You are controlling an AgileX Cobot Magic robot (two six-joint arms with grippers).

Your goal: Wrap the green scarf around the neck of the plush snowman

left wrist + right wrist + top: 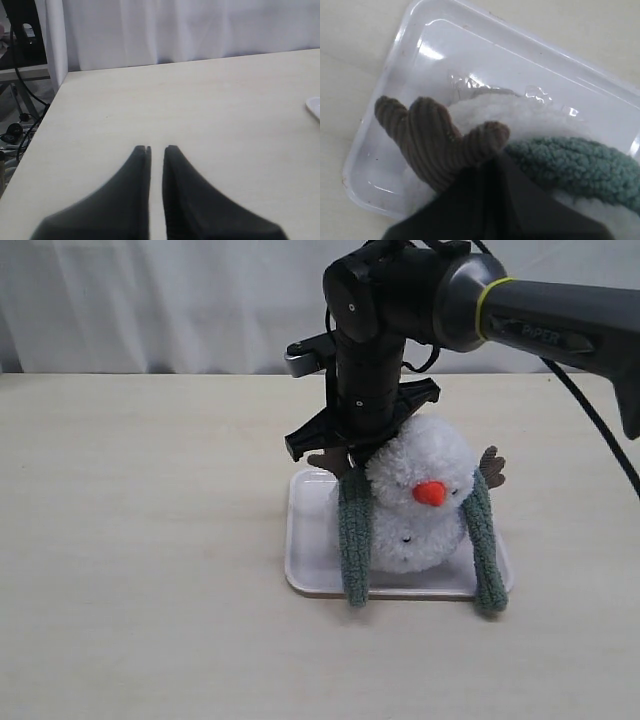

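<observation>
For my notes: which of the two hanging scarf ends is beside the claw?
The scarf end on the exterior view's left, under the right claw; the other end hangs apart, past the orange nose.

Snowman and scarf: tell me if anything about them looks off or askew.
The green scarf is only draped, both ends hanging straight down over the tray edge, not crossed or wrapped. The plush snowman leans slightly. The right gripper, shut, presses in beside the brown twig arm, crowding it.
</observation>
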